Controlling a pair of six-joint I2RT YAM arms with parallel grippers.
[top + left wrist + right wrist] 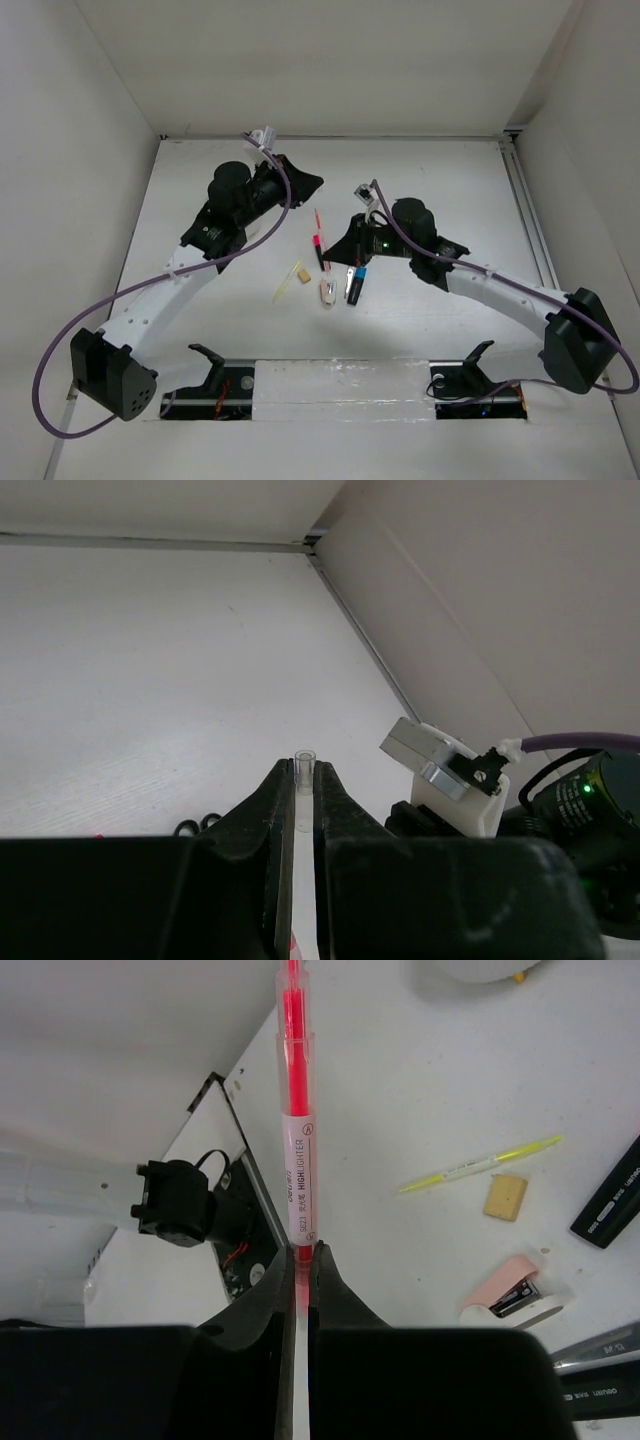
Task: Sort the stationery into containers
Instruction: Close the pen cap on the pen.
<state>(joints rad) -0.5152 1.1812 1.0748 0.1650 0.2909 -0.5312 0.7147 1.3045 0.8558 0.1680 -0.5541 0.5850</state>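
I find the right tool (303, 1252) clamped on the pen (297, 1160), with the stick (480, 1163) and eraser (505, 1197) lying on the surface (420, 1090) at its 3 o'clock, and the left tool (304, 780) narrow about a small clear tube (305, 756).

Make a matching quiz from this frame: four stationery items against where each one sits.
Items:
1. pink highlighter
2. tan eraser
3. white-pink piece
4. thin yellow stick

Places:
A. leftmost loose item in the top view
B. right beside the blue-capped black highlighter
C. clamped in the right gripper
D. between the yellow stick and the white-pink piece

Pairs: 1-C, 2-D, 3-B, 4-A
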